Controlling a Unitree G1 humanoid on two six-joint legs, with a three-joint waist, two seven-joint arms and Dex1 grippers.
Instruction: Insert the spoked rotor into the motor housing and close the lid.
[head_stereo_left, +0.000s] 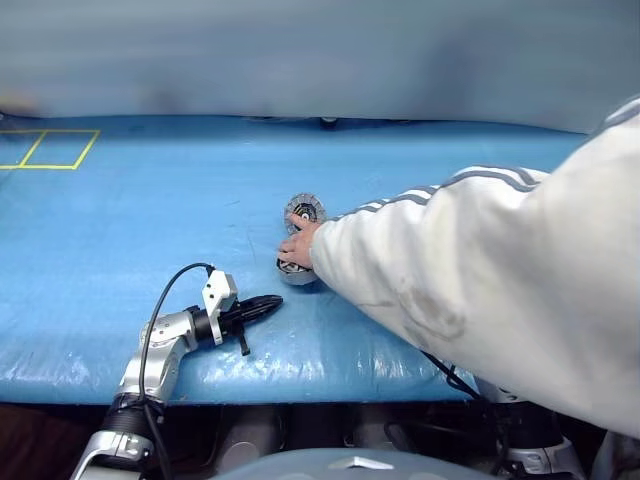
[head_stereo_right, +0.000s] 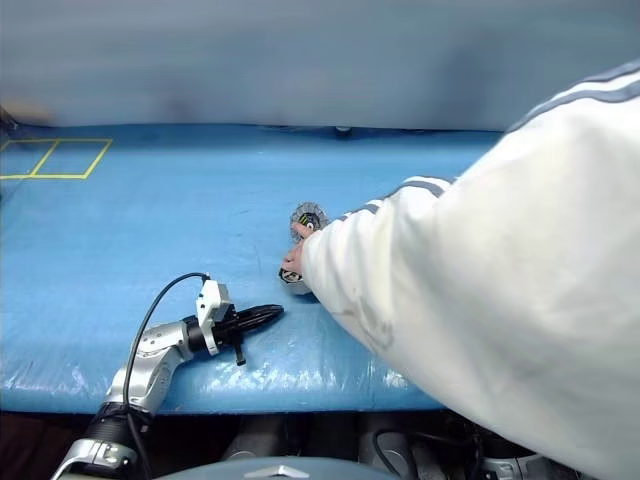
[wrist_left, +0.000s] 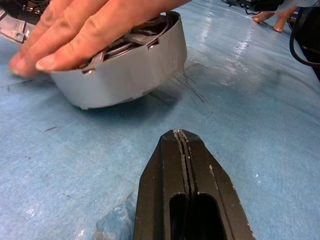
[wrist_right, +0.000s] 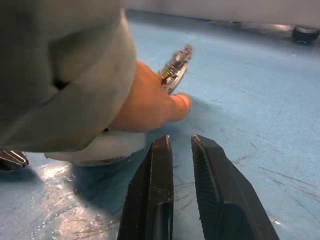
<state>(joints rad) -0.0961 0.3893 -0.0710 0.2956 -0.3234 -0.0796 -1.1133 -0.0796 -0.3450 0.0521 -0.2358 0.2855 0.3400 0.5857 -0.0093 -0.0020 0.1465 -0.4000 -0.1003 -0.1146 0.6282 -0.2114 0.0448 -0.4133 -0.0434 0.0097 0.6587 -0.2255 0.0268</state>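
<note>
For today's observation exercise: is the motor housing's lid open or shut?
Open. The lid stands raised on edge beyond the motor housing, while a person's hand rests over the housing's open top.

A blue padded table cover (head_stereo_left: 120, 230) spreads across the middle of the frame, its surface scuffed with fine scratches and shining along the near edge at the bottom. In the upper left corner yellow tape lines (head_stereo_left: 50, 150) mark out two boxes side by side. From the right edge a white sleeve (head_stereo_left: 480, 270) with grey stripes reaches in toward the centre, taking up most of the lower right. A pale grey wall (head_stereo_left: 320, 50) runs blurred across the top. At the top centre, on the cover's far edge, sits a small dark object (head_stereo_left: 328, 121), too small to tell.
</note>
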